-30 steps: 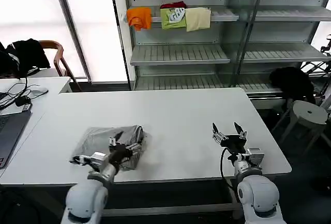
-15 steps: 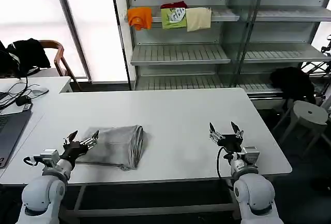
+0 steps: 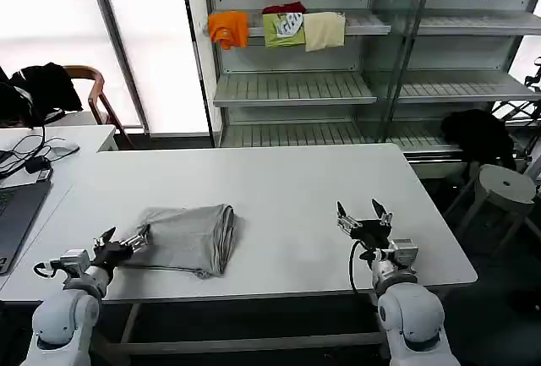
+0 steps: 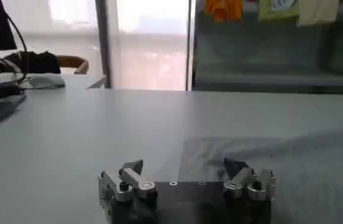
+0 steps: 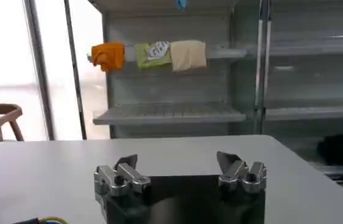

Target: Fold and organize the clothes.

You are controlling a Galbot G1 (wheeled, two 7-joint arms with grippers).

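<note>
A light grey shirt (image 3: 190, 237) lies folded into a rough rectangle on the white table (image 3: 279, 188), left of centre. My left gripper (image 3: 123, 242) sits open at the table's front left, just off the shirt's left edge, with nothing between its fingers. In the left wrist view that gripper (image 4: 185, 168) stands open with the grey cloth (image 4: 281, 164) spread just beyond one fingertip. My right gripper (image 3: 362, 218) is open and empty over the front right of the table. The right wrist view shows its jaws (image 5: 177, 161) wide apart over bare tabletop.
A laptop and cables (image 3: 21, 182) lie on the adjoining desk at far left. Behind the table stands a metal shelf unit (image 3: 338, 87) with orange, green and cream garments (image 3: 279, 28) hanging. A chair with black clothing (image 3: 51, 87) is back left; a stool (image 3: 503, 188) is right.
My left arm has pulled back off the shirt, moving left and toward the front edge, and now sits open beside it. The right gripper has drifted slightly left.
</note>
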